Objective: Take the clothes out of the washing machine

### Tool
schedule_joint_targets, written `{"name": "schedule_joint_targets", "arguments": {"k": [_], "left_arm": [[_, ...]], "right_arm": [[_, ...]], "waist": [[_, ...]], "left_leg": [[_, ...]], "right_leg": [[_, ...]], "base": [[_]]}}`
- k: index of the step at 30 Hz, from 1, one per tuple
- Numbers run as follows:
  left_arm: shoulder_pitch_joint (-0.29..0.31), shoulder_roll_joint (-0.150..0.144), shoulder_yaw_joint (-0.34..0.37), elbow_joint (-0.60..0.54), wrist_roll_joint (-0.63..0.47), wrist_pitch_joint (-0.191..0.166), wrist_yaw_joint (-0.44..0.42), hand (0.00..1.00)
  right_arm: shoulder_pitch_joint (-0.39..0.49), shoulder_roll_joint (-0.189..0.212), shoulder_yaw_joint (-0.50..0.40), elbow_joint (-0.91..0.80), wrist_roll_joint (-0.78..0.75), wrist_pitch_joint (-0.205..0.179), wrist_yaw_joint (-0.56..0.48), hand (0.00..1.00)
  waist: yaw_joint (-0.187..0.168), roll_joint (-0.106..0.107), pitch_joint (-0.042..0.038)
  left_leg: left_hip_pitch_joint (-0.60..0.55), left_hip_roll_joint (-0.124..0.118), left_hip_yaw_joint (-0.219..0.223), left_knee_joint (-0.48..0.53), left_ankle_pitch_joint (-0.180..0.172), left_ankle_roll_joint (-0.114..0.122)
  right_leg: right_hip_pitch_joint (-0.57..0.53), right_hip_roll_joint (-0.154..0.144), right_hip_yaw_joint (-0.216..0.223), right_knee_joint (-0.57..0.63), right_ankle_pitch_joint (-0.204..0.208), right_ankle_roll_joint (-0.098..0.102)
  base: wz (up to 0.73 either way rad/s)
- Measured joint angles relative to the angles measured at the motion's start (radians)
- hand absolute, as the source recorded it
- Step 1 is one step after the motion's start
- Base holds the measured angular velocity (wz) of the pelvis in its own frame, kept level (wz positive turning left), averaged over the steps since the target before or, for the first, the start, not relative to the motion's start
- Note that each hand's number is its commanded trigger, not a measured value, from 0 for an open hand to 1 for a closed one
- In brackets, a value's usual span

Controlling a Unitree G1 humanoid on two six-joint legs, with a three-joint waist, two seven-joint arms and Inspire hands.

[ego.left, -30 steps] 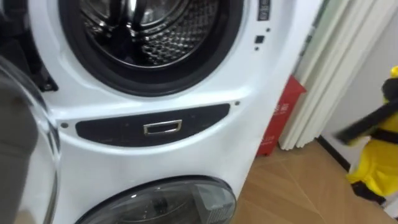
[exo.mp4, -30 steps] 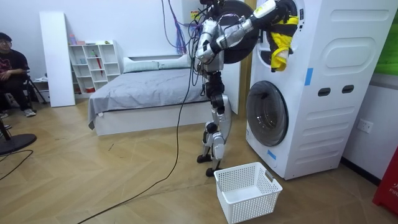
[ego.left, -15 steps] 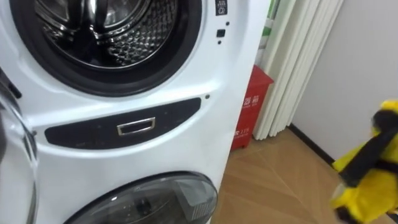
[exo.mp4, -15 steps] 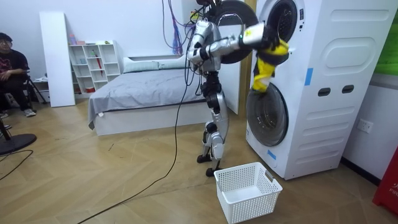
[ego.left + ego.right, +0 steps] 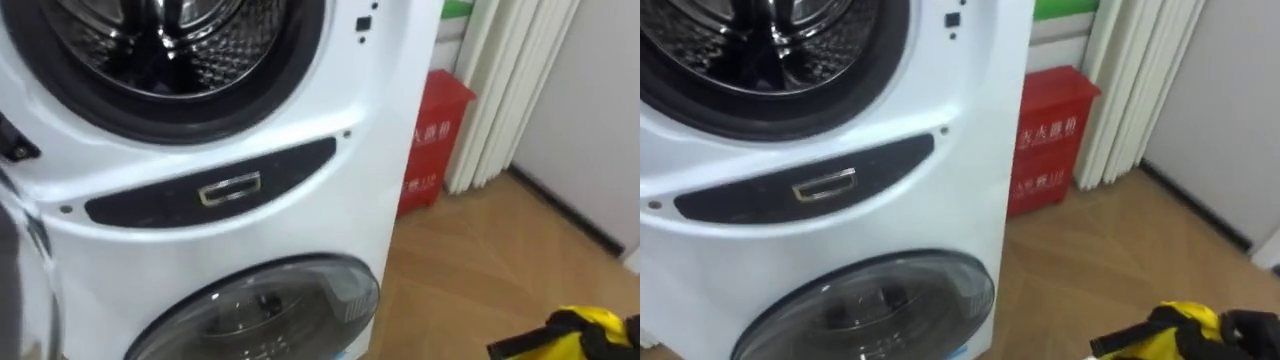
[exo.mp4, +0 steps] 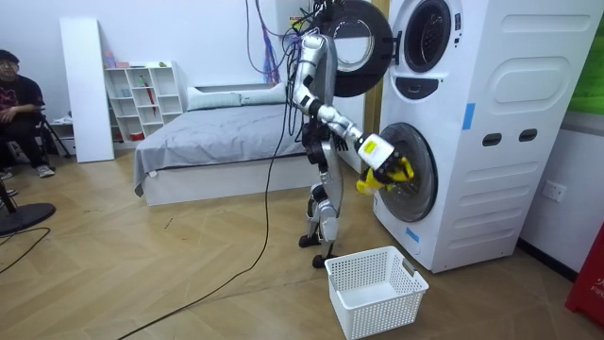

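The stacked washing machine (image 5: 300, 215) fills my view, its upper drum (image 5: 165, 45) open and dark inside. The round upper door (image 6: 363, 45) is swung out toward the room view's left. A yellow garment (image 5: 1175, 335) with a black band hangs at the lower right edge of my eye views. In the room view my right hand (image 6: 372, 149) is shut on this yellow garment (image 6: 387, 175), held in front of the closed lower door (image 6: 404, 172). A white laundry basket (image 6: 376, 288) stands on the floor below and a little in front of the hand.
I stand close before the machine. A red box (image 5: 432, 140) and pale curtains (image 5: 510, 90) are right of it. The lower door glass (image 5: 265, 315) is near my legs. A bed (image 6: 217, 142) lies behind me, and a person (image 6: 14, 99) sits at the room view's far left.
My right arm swung down from the upper drum opening to the lower door's height, carrying the yellow garment. My head view shifted slightly.
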Motion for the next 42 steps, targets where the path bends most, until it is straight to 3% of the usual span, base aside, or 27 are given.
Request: {"name": "schedule_joint_targets", "arguments": {"k": [2,4,6,9,10,11,15,19,21,22,27,30,42], "left_arm": [[-0.023,-0.002,-0.021,-0.007,-0.013,-0.002,-0.015,0.00],[-0.044,-0.007,-0.031,-0.010,-0.018,-0.008,-0.017,0.00],[-0.055,-0.014,-0.049,-0.016,-0.056,-0.022,-0.015,0.00],[-0.079,-0.031,-0.103,-0.024,-0.077,-0.037,-0.016,0.00],[-0.077,-0.035,-0.116,-0.025,-0.077,-0.046,-0.016,0.00],[-0.079,-0.038,-0.117,-0.033,-0.076,-0.047,-0.016,0.00],[-0.078,-0.035,-0.145,-0.057,-0.093,-0.070,-0.015,0.00],[-0.078,-0.034,-0.158,-0.061,-0.094,-0.081,-0.021,0.00],[-0.077,-0.034,-0.166,-0.059,-0.096,-0.081,-0.022,0.00],[-0.080,-0.036,-0.181,-0.058,-0.118,-0.081,-0.021,0.00],[-0.103,-0.039,-0.223,-0.057,-0.162,-0.088,-0.021,0.00],[-0.108,-0.039,-0.228,-0.057,-0.173,-0.092,-0.020,0.00],[-0.113,-0.038,-0.272,-0.060,-0.232,-0.090,-0.016,0.00]], "right_arm": [[-0.078,-0.001,0.023,0.091,-0.001,-0.024,-0.027,1.00],[-0.119,-0.001,0.050,0.168,-0.004,-0.047,-0.049,1.00],[-0.145,-0.003,0.075,0.224,-0.007,-0.053,-0.059,1.00],[-0.166,-0.004,0.087,0.274,-0.002,-0.067,-0.073,1.00],[-0.166,-0.004,0.091,0.275,-0.002,-0.074,-0.082,1.00],[-0.167,-0.005,0.099,0.276,-0.002,-0.083,-0.093,1.00],[-0.211,-0.007,0.124,0.299,0.007,-0.121,-0.121,1.00],[-0.234,-0.009,0.126,0.335,0.016,-0.164,-0.166,1.00],[-0.238,-0.007,0.127,0.362,0.015,-0.168,-0.182,1.00],[-0.240,-0.008,0.136,0.386,0.013,-0.174,-0.197,1.00],[-0.241,-0.006,0.166,0.431,0.013,-0.176,-0.220,1.00],[-0.244,-0.006,0.176,0.437,0.017,-0.187,-0.234,0.03],[-0.250,-0.009,0.194,0.457,0.002,-0.200,-0.251,0.00]], "waist": [[-0.029,0.036,0.0092],[-0.036,0.050,0.0106],[-0.037,0.061,0.0103],[-0.050,0.098,0.0036],[-0.053,0.112,0.0086],[-0.051,0.122,0.0049],[-0.061,0.142,0.0023],[-0.073,0.166,0.0075],[-0.074,0.177,0.0051],[-0.079,0.183,0.0091],[-0.078,0.195,0.0120],[-0.078,0.196,0.0116],[-0.081,0.222,0.0158]], "left_leg": [[-0.035,-0.010,0.001,-0.001,0.016,0.006],[-0.053,-0.016,0.009,-0.011,0.024,0.003],[-0.066,-0.024,0.016,-0.026,0.037,0.002],[-0.091,-0.028,0.022,-0.037,0.046,0.001],[-0.095,-0.028,0.025,-0.044,0.051,0.002],[-0.104,-0.029,0.032,-0.051,0.054,0.001],[-0.143,-0.029,0.050,-0.051,0.060,-0.005],[-0.167,-0.029,0.052,-0.051,0.062,-0.006],[-0.178,-0.032,0.051,-0.048,0.063,-0.007],[-0.181,-0.038,0.051,-0.043,0.063,-0.008],[-0.196,-0.050,0.053,-0.044,0.064,-0.008],[-0.198,-0.057,0.053,-0.044,0.064,-0.008],[-0.198,-0.066,0.055,-0.045,0.064,-0.008]], "right_leg": [[-0.050,-0.007,0.006,0.025,0.000,0.002],[-0.083,-0.007,0.017,0.040,-0.003,0.007],[-0.114,-0.007,0.028,0.061,-0.007,0.005],[-0.152,-0.008,0.032,0.072,-0.009,0.006],[-0.157,-0.006,0.036,0.072,-0.009,0.005],[-0.173,-0.002,0.045,0.076,-0.009,0.004],[-0.224,0.002,0.057,0.095,-0.010,-0.001],[-0.259,0.005,0.058,0.108,-0.014,-0.009],[-0.275,0.006,0.058,0.117,-0.016,-0.017],[-0.283,0.004,0.057,0.133,-0.024,-0.022],[-0.324,0.001,0.070,0.181,-0.054,-0.022],[-0.336,0.002,0.083,0.201,-0.068,-0.021],[-0.352,-0.003,0.086,0.236,-0.101,-0.025]], "base": [[0.00],[-0.07],[-0.15],[-0.03],[-0.11],[-0.14],[-0.09],[0.00],[0.02],[0.04],[0.01],[-0.04],[0.01]]}}
